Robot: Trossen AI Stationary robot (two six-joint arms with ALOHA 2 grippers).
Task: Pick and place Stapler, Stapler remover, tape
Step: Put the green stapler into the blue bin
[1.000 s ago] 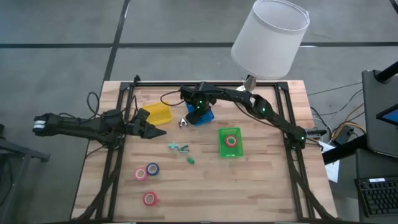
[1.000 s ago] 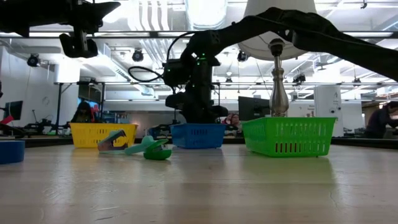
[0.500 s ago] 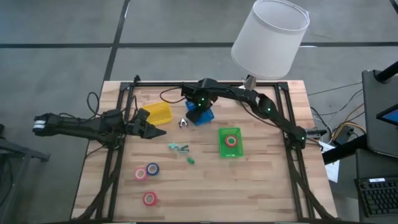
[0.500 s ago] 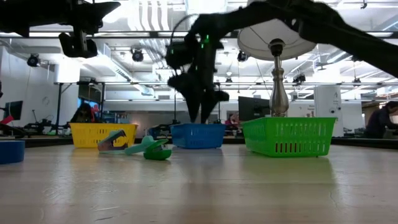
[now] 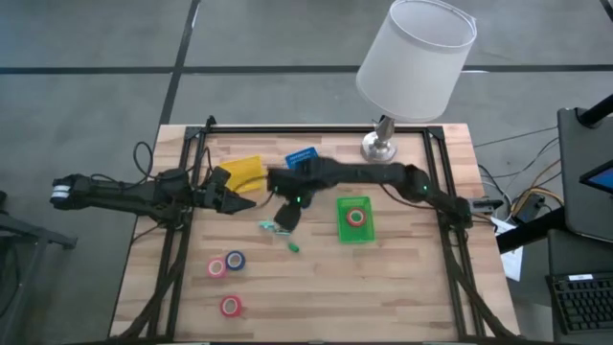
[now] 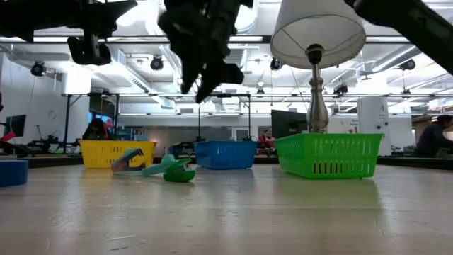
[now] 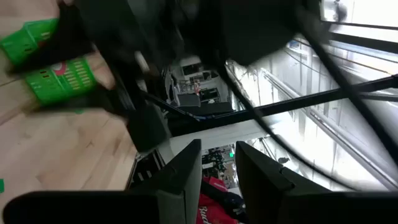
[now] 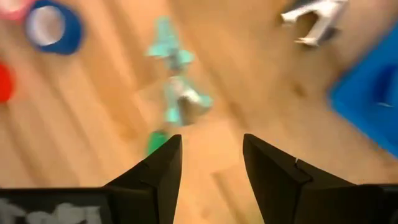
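A teal stapler (image 5: 273,227) (image 8: 177,90) lies on the wooden table with a small green piece (image 5: 294,246) beside it. My right gripper (image 5: 287,216) (image 8: 211,168) hangs open above the stapler, pointing steeply down, with nothing between its fingers. The white stapler remover (image 8: 314,18) lies next to the blue tray (image 5: 302,158). Pink (image 5: 217,266), blue (image 5: 235,260) and red (image 5: 230,306) tape rolls lie at the near left. Another red roll sits in the green tray (image 5: 355,219). My left gripper (image 5: 239,203) (image 7: 217,177) waits near the yellow tray (image 5: 244,174), narrowly open.
A lamp (image 5: 417,53) with a white shade stands at the table's far right on a metal foot (image 5: 380,146). Dark frame rails (image 5: 177,259) run along the left and right sides. Bare wood shows at the near right.
My right gripper has risen out of the blue tray and swung toward the table's near edge. It now hangs above the stapler and covers the stapler remover in the high view. The trays and tape rolls have stayed where they were.
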